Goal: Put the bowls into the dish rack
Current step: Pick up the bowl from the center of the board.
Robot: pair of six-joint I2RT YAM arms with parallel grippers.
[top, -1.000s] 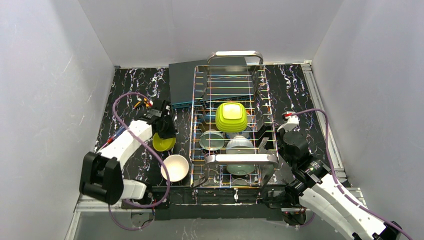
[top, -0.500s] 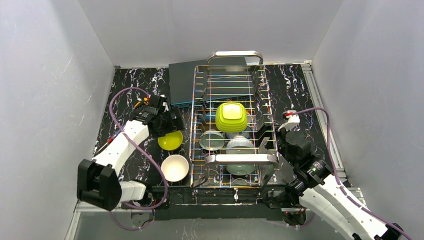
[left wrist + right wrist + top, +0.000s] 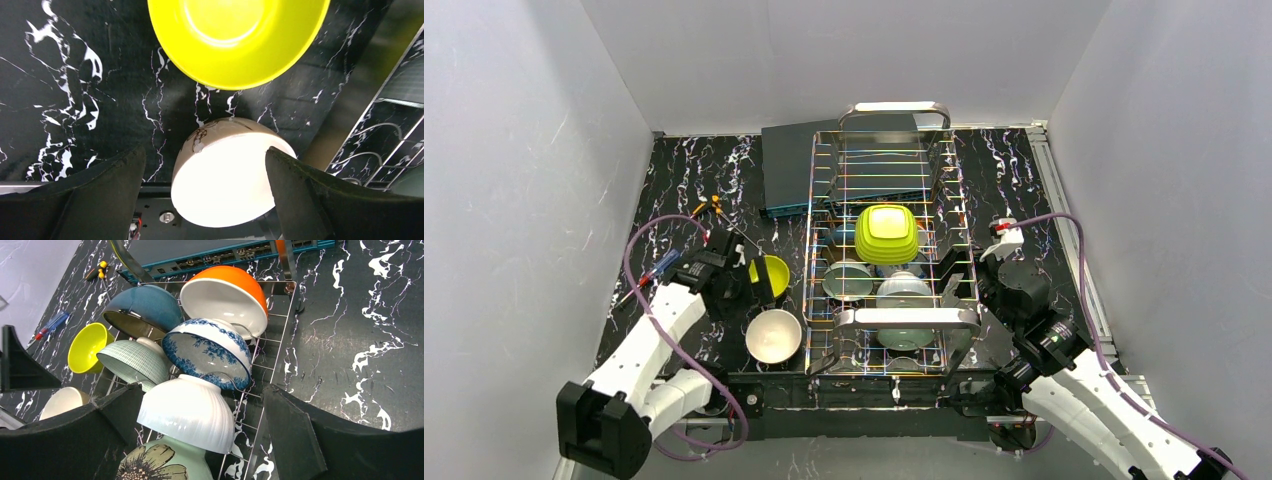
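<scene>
Bright, even overhead light; I see glare bleaching the beige bowl (image 3: pixel 225 175), rainbow glints on the dish rack (image 3: pixel 908 318), and blurred wrist-view foregrounds.

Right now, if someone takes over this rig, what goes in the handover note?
Left gripper: open, holding nothing, above the beige bowl.
Right gripper: open, holding nothing, at the right side of the dish rack.
Done: the lime squarish bowl, orange-and-white bowl, blue-patterned bowl, white ribbed bowl and pale green bowl are in the rack.
Left to do: the beige bowl and lime-yellow round bowl sit on the table left of the rack. Load both.
</scene>
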